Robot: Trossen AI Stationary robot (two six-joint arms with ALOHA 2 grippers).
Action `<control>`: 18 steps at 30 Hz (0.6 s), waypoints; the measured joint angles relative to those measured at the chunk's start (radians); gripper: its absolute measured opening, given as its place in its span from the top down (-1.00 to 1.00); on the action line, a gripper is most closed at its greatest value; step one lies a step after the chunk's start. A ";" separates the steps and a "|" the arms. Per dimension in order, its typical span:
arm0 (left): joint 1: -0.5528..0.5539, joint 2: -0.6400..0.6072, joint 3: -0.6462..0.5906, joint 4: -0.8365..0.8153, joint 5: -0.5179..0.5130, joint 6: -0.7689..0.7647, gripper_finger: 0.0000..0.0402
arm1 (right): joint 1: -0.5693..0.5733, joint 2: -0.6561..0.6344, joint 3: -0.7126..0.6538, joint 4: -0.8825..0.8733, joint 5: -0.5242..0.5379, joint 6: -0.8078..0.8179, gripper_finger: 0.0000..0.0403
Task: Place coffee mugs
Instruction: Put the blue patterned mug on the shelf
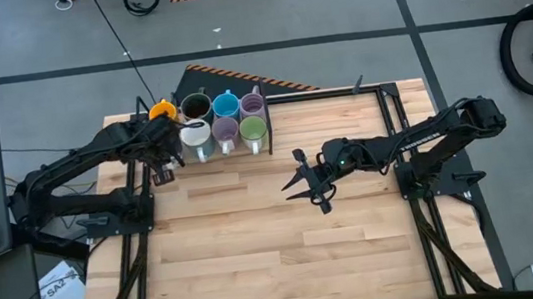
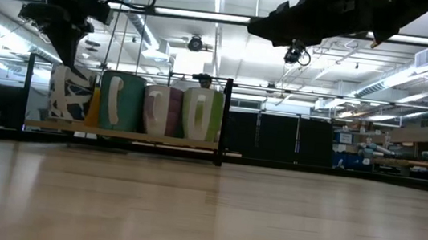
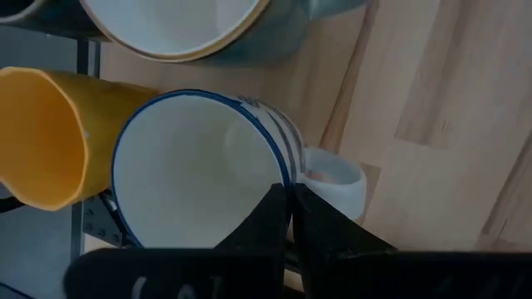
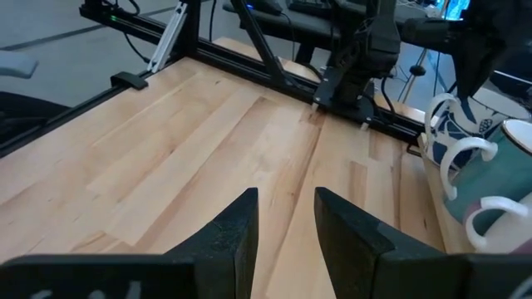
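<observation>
Left gripper [image 1: 184, 131] clamped on rim of white blue-patterned mug [image 3: 199, 166], orange mug [image 3: 41, 137] just beside it, at back-left table corner. Other mugs [image 1: 233, 118] clustered right of it. Right gripper [image 1: 302, 181] hovered mid-table, fingers [image 4: 237, 228] apart, holding nothing, well clear of mugs.

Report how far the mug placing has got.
Done: seven mugs, including the dark brown mug and green mug, stand grouped at the table's far edge. In hand: the left hand pinches the white mug by its rim there. The right hand hovers open and empty mid-table.
</observation>
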 joint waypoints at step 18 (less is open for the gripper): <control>0.071 0.003 0.000 0.035 -0.007 0.068 0.91 | 0.003 0.000 0.000 0.007 -0.001 0.001 0.38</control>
